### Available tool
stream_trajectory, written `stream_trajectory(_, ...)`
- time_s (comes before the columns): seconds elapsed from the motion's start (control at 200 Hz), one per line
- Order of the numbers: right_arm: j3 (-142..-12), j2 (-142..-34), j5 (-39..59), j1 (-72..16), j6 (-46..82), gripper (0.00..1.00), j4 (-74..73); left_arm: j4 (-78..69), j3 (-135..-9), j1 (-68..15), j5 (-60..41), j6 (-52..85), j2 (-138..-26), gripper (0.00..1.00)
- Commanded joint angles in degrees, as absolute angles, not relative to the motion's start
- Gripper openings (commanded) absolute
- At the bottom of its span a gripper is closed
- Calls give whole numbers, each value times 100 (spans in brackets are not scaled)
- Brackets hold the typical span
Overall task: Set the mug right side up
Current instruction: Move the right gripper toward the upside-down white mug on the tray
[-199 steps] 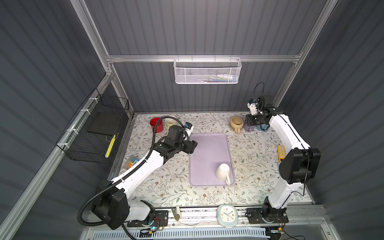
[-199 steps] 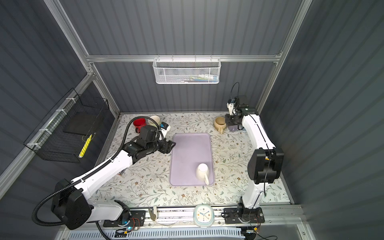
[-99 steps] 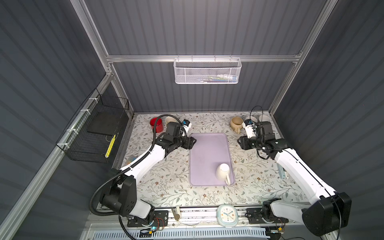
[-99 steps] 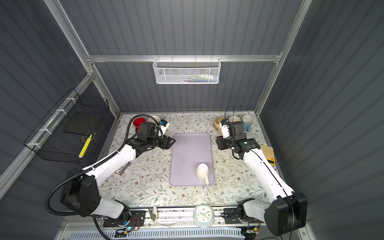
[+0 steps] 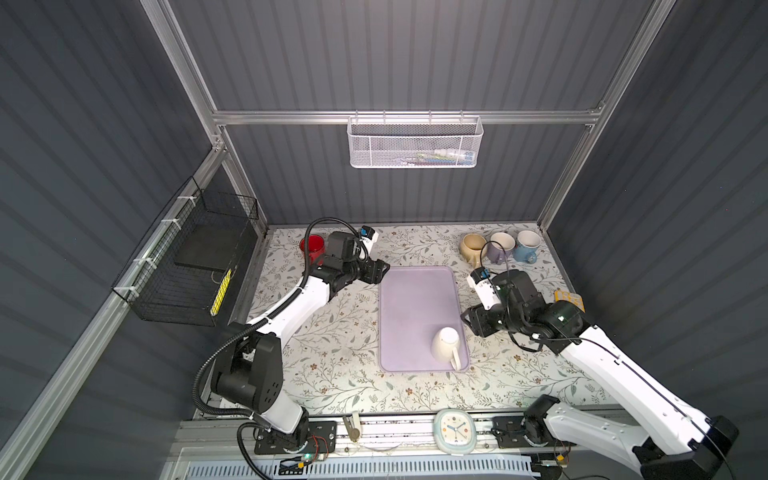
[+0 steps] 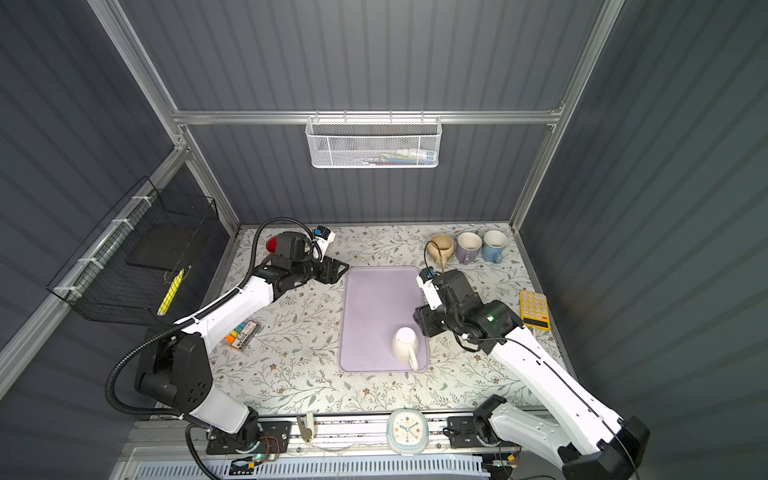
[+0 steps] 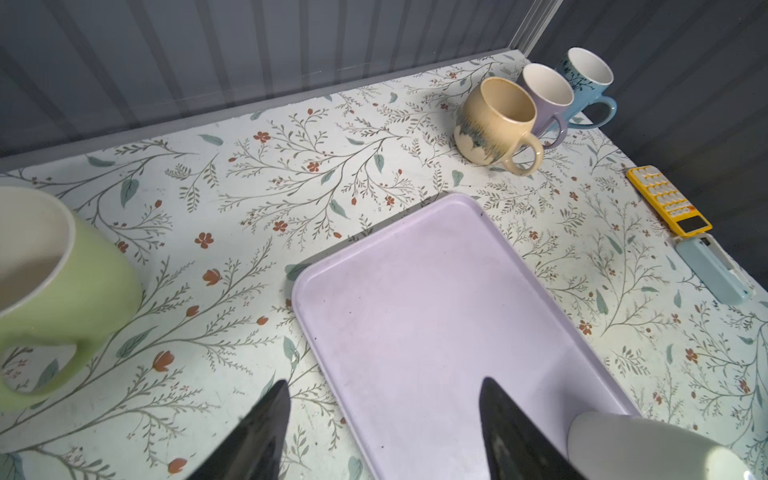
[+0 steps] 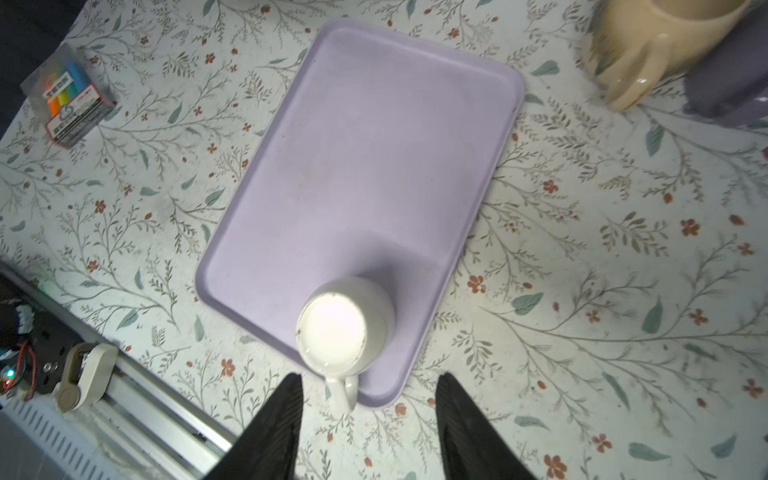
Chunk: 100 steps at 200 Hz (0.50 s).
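Standing base-up on the near right corner of the tray (image 5: 415, 299), the mug (image 5: 445, 343) has a vertical axis, its handle toward the front edge of the table (image 5: 332, 353) — the right tool (image 5: 468, 324), jaws apart and empty, hovers just beside it to its right. The left tool (image 5: 383, 269), likewise parted and empty, is well apart at the tray's far left corner, so the right arm is the nearer.

White mug (image 5: 444, 344) stands alone on bare tray (image 5: 415, 303), reachable from every side.
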State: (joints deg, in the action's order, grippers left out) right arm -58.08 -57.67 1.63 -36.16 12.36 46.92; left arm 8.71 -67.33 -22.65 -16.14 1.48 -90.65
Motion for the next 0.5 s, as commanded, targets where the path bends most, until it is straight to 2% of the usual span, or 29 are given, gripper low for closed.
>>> stream_trajectory(0.0, -5461, -5761, -161, -4030, 2025, 53, 5189, 780, -6610, -2241, -1718, 33, -9055, 72)
stream_trajectory(0.495, -4458, -5958, -215, -4927, 3216, 50, 4720, 614, -6483, -2241, -2036, 79, -9117, 72)
